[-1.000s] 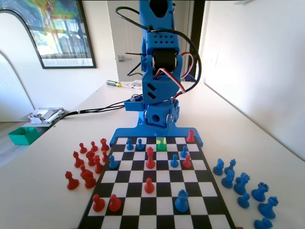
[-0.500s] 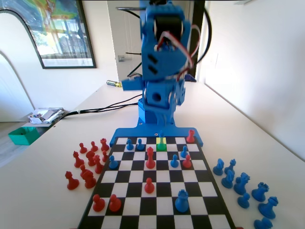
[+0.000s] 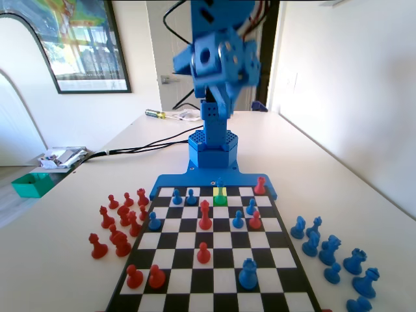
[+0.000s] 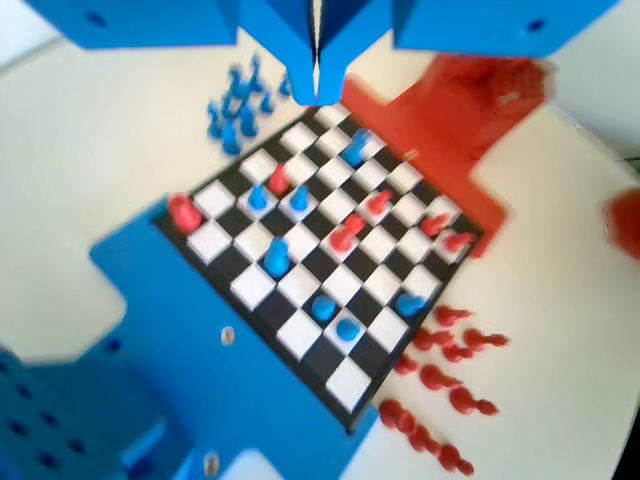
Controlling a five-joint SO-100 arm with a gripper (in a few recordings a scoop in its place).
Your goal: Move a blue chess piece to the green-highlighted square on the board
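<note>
Blue arm raised high over the board (image 3: pixel 214 260), hand (image 4: pixel 316 85) empty.

In the wrist view the hand's two jaws are pressed together, gripping nothing, well above the board. In the fixed view the blue chess piece (image 3: pixel 220 188) stands on the green-highlighted square (image 3: pixel 221 200) in the far row near the arm's base. Captured red pieces (image 3: pixel 120 224) lie on the worktop (image 3: pixel 58 260) left of the board.
</note>
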